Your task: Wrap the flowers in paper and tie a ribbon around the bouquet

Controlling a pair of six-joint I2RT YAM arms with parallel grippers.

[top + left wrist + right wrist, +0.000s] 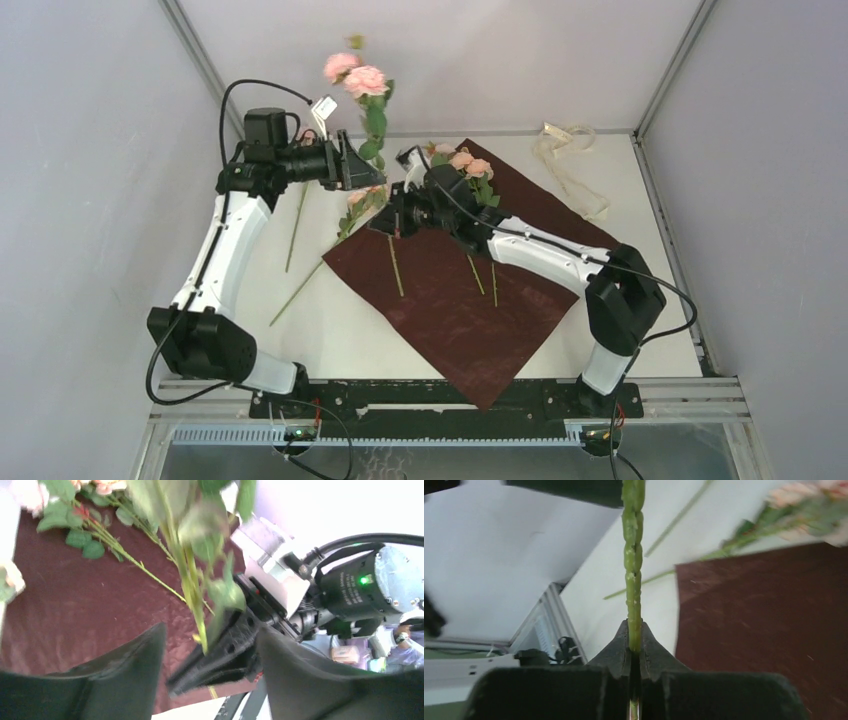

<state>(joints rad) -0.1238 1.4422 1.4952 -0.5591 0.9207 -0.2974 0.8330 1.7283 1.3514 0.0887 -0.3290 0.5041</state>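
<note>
**One rose stem caught between both grippers, and it looks wobbly**

Standing by the table here. The right gripper [634, 640] has its jaws pinched together on the thin green stalk of one artificial rose stem [633, 555]. The stalk runs straight out past its fingertips, with the pale pink blooms [365, 80] way out at the far end. The left gripper [210, 632] is spread apart, one black finger on either side of that same stalk, just beyond the right gripper's tips. As far as I can see it's not touching the stalk.

Below the right gripper lies the big dark red crinkled sheet of wrapping paper [450, 310]. A few more pink flowers [470, 163] lie on it right alongside that wrist. Two other long loose stems [297, 225] lie off the sheet on the white table [330, 330], underneath the left gripper. The thin cream ribbon [568, 160] sits in a heap well away, on the far side of the right arm.

What worries me:
- It's a narrow pinch on a skinny stalk with all the weight at the other end. Any quick wrist turn and I reckon the stem swivels in the jaws or slips out.
- The leaves hang right between the left fingers, so backing that gripper out could snag one and yank the stem crooked.
- The right wrist sits close to the flowers on the paper and could nudge them off line as it comes down.
</note>
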